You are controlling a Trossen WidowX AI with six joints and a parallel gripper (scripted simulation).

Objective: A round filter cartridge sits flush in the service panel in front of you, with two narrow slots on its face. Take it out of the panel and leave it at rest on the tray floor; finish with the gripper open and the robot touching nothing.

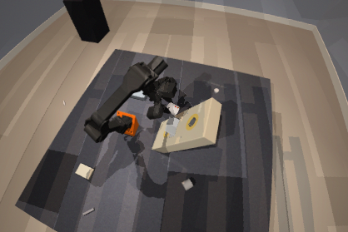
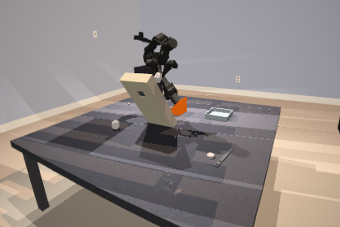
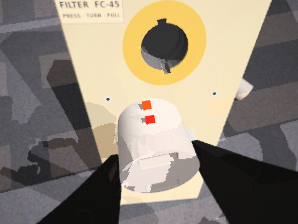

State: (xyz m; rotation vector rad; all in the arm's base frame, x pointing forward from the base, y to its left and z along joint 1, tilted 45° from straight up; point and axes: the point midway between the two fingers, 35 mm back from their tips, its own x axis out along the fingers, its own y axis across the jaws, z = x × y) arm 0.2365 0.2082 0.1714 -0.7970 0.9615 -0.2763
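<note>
From above, the dark arm [image 1: 125,96] reaches from its orange-marked base toward the cream service panel [image 1: 204,130], which lies tilted on the dark surface [image 1: 233,187]. The pincer [image 1: 168,110] is at the panel's near edge, clamped on the white filter cartridge [image 1: 172,108], whose red marks show. On the panel face the yellow ring around the socket [image 1: 191,121] has a dark hole in its middle, so the cartridge is out of the panel. Loose bits lie around: a pale block [image 1: 84,171], a small cube [image 1: 187,184], a thin grey bar [image 1: 87,211] and a small white round piece [image 1: 216,90].

From the exterior view, the panel [image 2: 148,99] stands leaning on the surface [image 2: 122,163], seen from its back side. The arm [image 2: 159,54] rises behind it, and the cartridge [image 2: 158,77] shows as a white spot at the panel's upper edge, off the surface. The pale blue tray [image 2: 219,114] sits well apart to the right, with nothing visible in it.

From the wrist, the cartridge [image 3: 155,147] fills the middle, a white cylinder with two red marks on top, held between the two dark fingers of the pincer [image 3: 159,172], which press its sides. Beyond it the socket [image 3: 164,45] gapes dark inside its yellow ring, beneath the printed label [image 3: 90,10].
</note>
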